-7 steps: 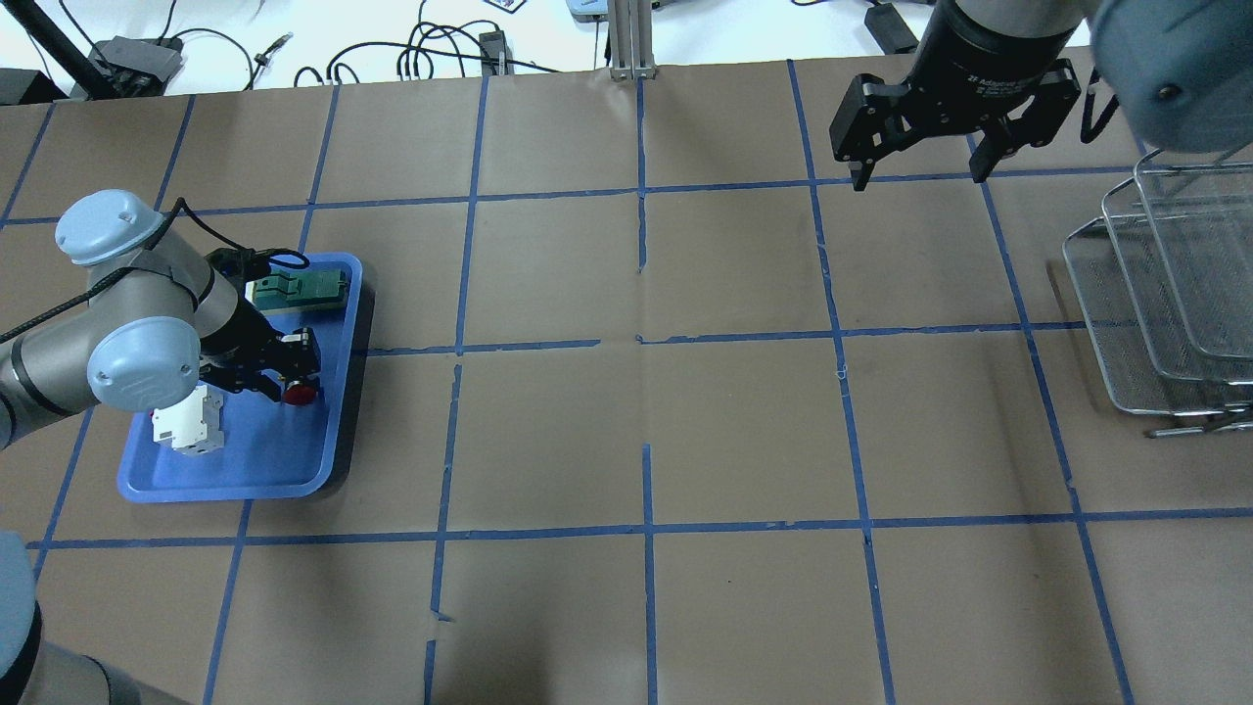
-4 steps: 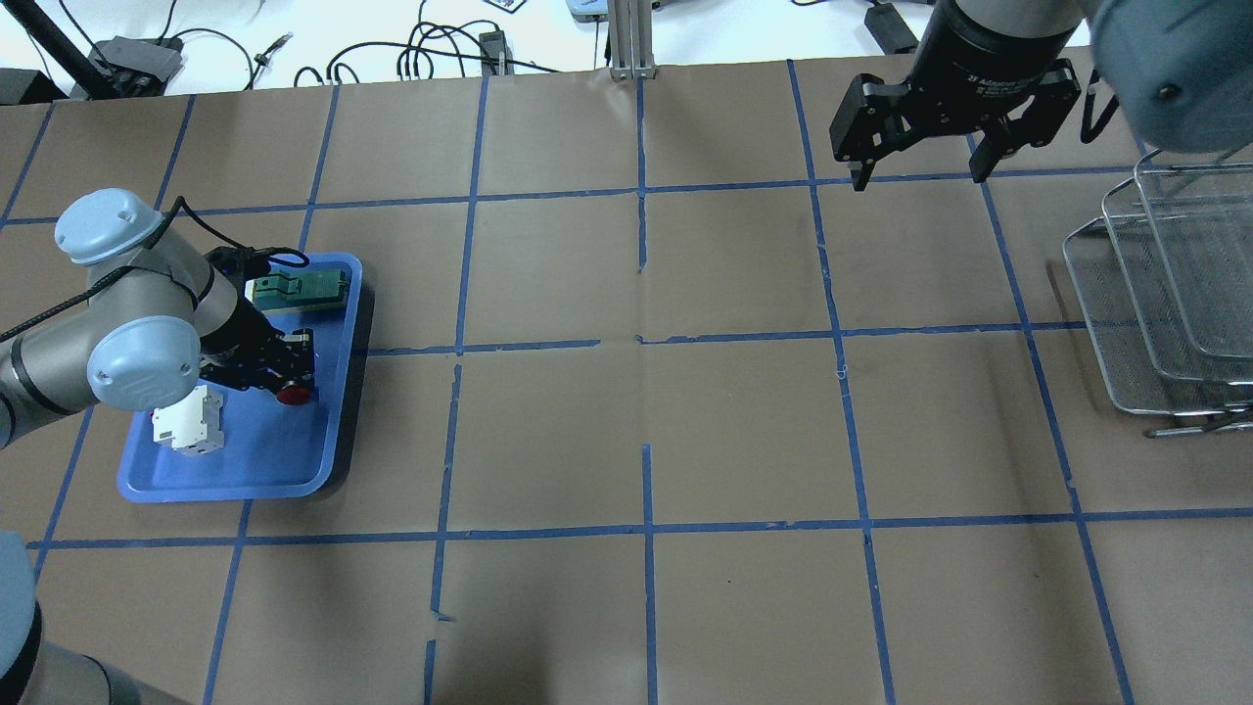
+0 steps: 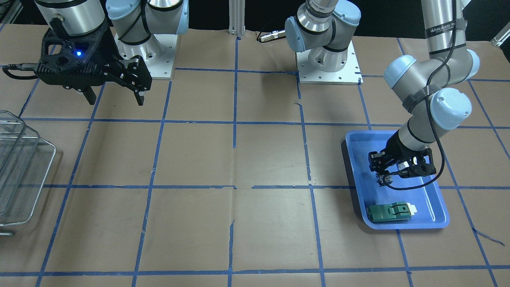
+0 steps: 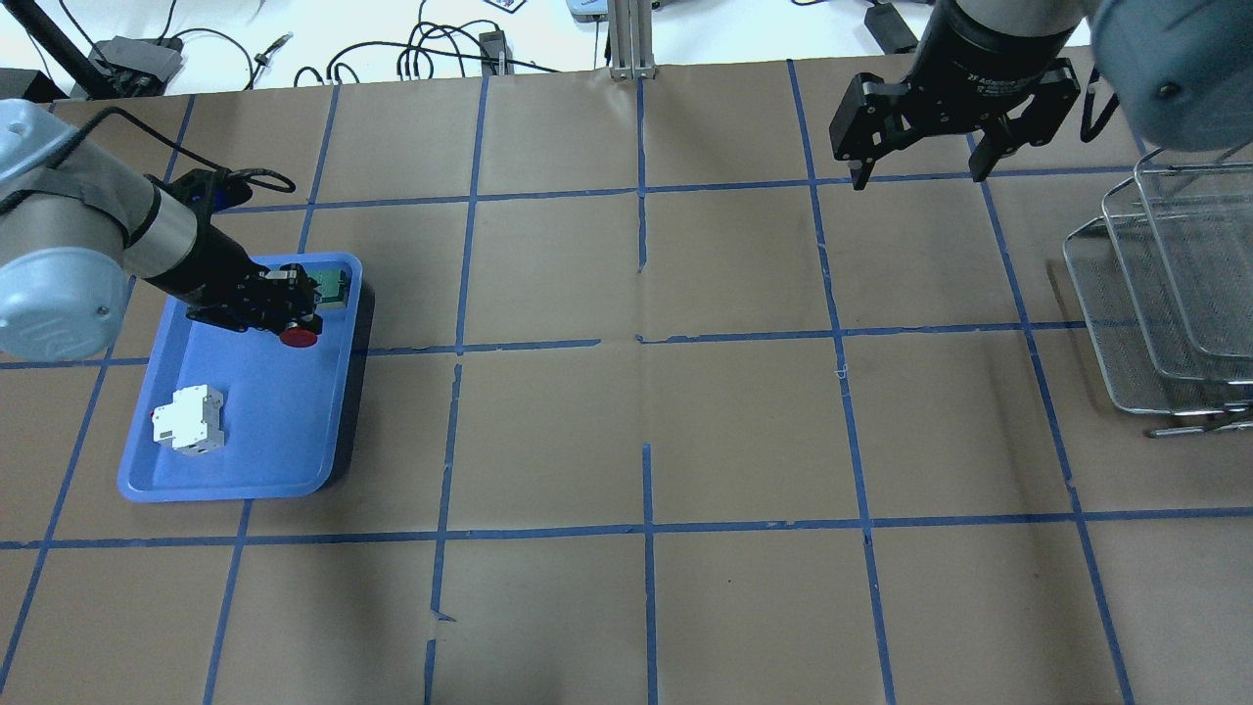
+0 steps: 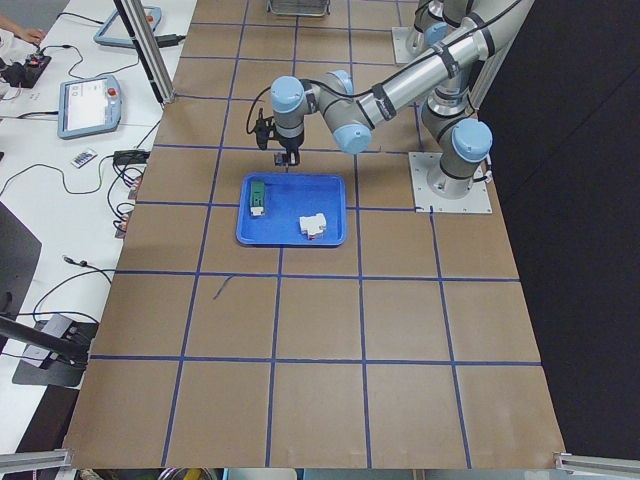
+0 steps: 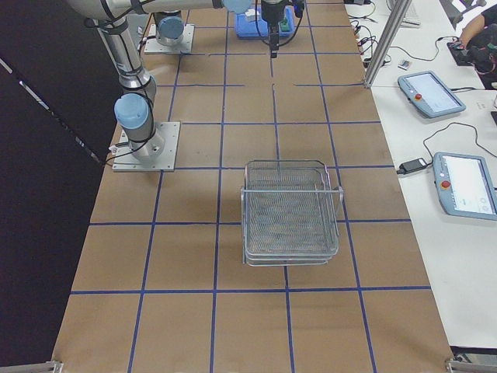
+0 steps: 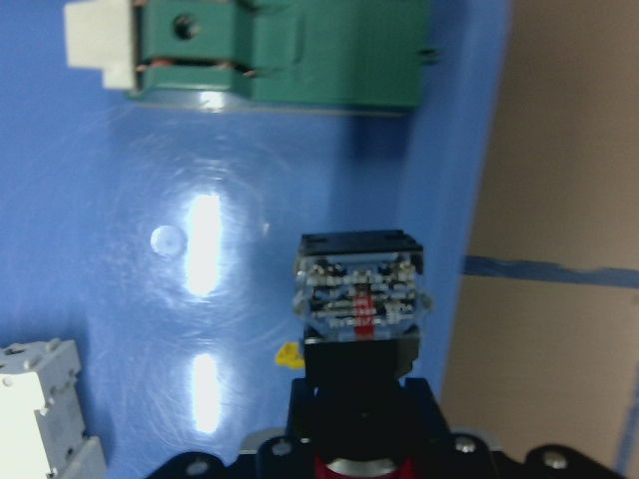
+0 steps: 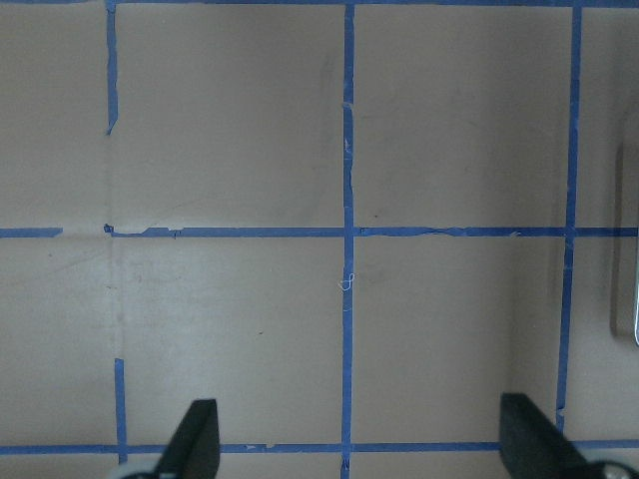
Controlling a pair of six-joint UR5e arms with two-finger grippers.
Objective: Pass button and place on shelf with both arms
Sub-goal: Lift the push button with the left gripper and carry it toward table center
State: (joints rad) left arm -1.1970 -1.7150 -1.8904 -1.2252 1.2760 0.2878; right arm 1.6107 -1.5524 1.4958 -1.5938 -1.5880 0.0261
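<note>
My left gripper (image 4: 291,315) is shut on the button (image 4: 300,338) and holds it in the air over the far right part of the blue tray (image 4: 245,470). The red cap points back toward the wrist. In the left wrist view the button's (image 7: 359,299) bluish-clear contact block and black body show between the jaws. In the front view the left gripper (image 3: 383,175) hangs over the tray (image 3: 432,205). My right gripper (image 4: 915,168) is open and empty, high over the far right of the table, and its fingertips (image 8: 200,439) frame bare paper. The wire shelf (image 4: 1165,294) stands at the right edge.
A white breaker block (image 4: 188,419) lies near the tray's front left. A flat green part (image 4: 333,284) lies at its far edge, partly under my left gripper. Brown paper with blue tape lines covers the table. The shelf also shows in the front view (image 3: 20,175).
My left arm has risen and swung toward the tray's far side, carrying the button up off the tray floor. The white breaker is now uncovered. The right arm has not moved.
</note>
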